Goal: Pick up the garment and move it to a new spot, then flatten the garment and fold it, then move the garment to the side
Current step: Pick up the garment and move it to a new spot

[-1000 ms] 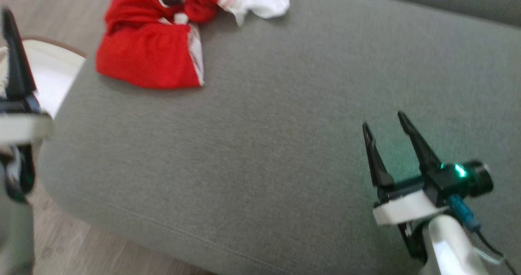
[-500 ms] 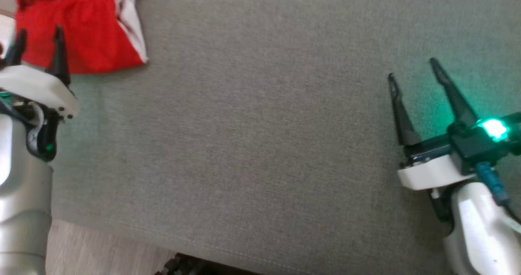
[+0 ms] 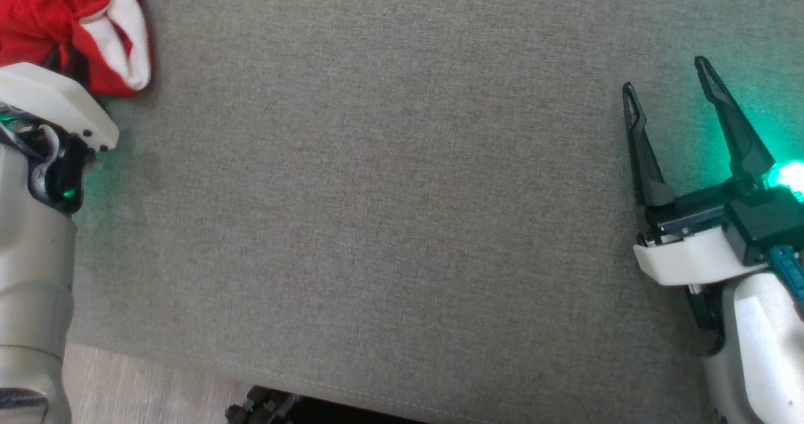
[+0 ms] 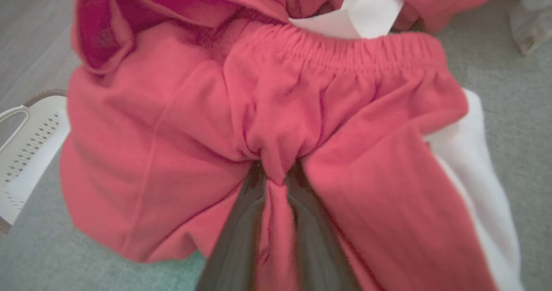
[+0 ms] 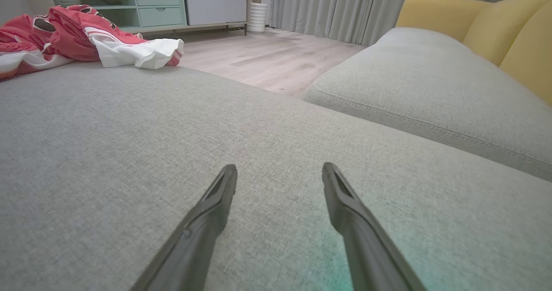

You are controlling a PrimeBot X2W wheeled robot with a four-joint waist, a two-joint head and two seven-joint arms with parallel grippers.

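The left gripper (image 4: 276,173), jaws apart earlier, now pinches a fold of the red garment (image 4: 172,144) at the grey cushion's (image 3: 377,191) left edge; the right gripper (image 3: 664,74) hovers, jaws spread.

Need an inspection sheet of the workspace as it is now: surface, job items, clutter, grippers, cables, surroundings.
Surface: grey sofa cushion, bare across the middle.
Job's things: red and white garment, bunched at the cushion's far left.
Clutter: a second red and white garment, lettered, beyond the gripped one.
Grippers: left gripper pinched on a fold of the garment; right gripper open over the cushion, holding nothing.
Cables: teal cable at the right wrist.
Surroundings: wood floor, second grey cushion, yellow backrest, white basket beside the cushion.
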